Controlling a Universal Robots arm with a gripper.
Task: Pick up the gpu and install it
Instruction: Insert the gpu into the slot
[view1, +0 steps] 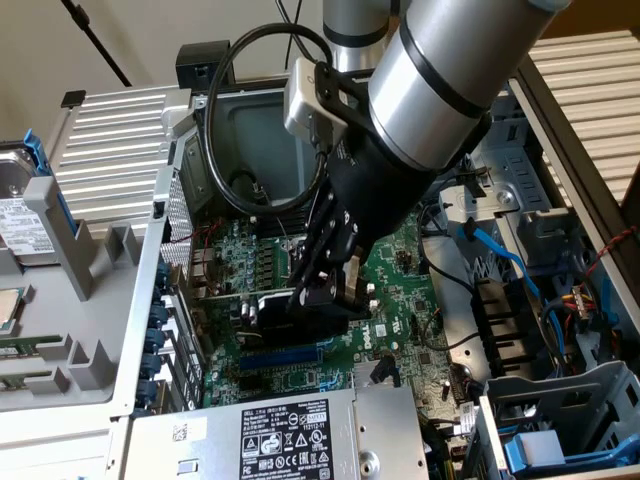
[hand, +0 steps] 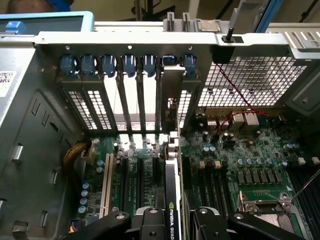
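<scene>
Fingers (hand: 150, 220) of the gripper (hand: 172, 227) are clamped on the gpu (hand: 171, 192), carried edge-on between them. Its bracket (hand: 170, 95), ahead of the fingers, is lined up at the rear, apparently so the card edge meets a slot in the motherboard (hand: 240, 150) beneath.

"NVIDIA QUAD", cut off by frame edge, on gpu (hand: 171, 222); "DELL" on power supply label (view1: 285, 436); finer print illegible.

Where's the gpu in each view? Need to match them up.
Exterior view: the gpu is near the centre, clamped in the tool and extending toward the exterior view's left.
Wrist view: the gpu is seen edge-on, running from the tool to the slot wall.
Shared landmark: the row of blue slot clips.
</scene>
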